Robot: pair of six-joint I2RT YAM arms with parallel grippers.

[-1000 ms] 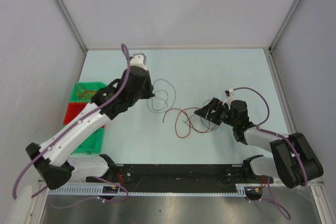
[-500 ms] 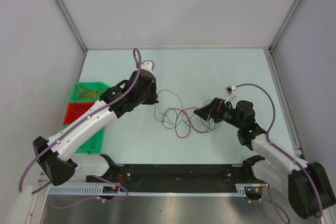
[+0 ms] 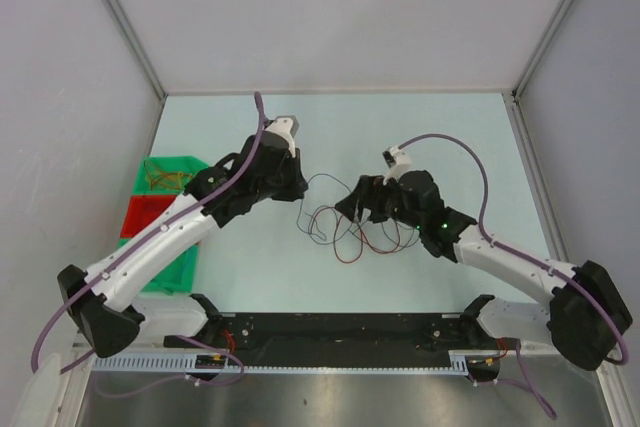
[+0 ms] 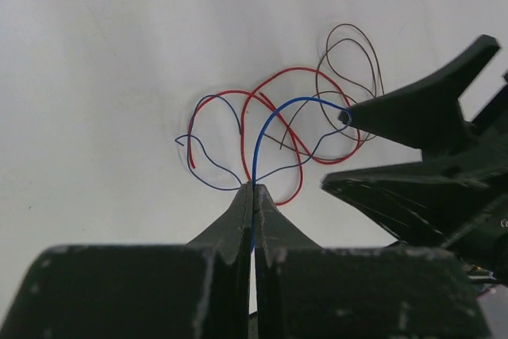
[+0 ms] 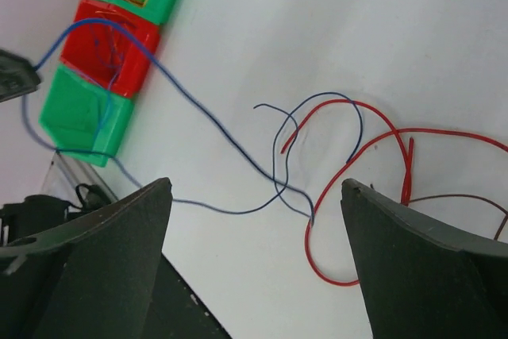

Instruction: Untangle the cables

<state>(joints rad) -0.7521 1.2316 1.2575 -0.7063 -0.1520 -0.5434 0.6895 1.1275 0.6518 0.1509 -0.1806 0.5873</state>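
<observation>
The cables (image 3: 345, 227) lie as a loose tangle of red, blue and maroon wires at the table's middle. My left gripper (image 3: 298, 190) is at the tangle's left edge. In the left wrist view it (image 4: 253, 188) is shut on a blue cable (image 4: 274, 121), which arcs up over a red cable (image 4: 298, 77) toward a maroon loop (image 4: 349, 45). My right gripper (image 3: 352, 209) hovers over the tangle's upper right. It (image 5: 255, 186) stands wide open with nothing gripped, above crossing blue wires (image 5: 206, 113) and a red loop (image 5: 333, 188).
Against the left wall stands a row of small bins: a green bin (image 3: 140, 187) with orange-yellow wires, a red bin (image 3: 135, 217) and another green one below it. The right wrist view shows the same bins (image 5: 139, 61). Enclosure walls ring the table.
My right gripper has swung left, from beside the tangle to over it. My left gripper moved slightly right and nearer, carrying the blue cable's loop toward the pile.
</observation>
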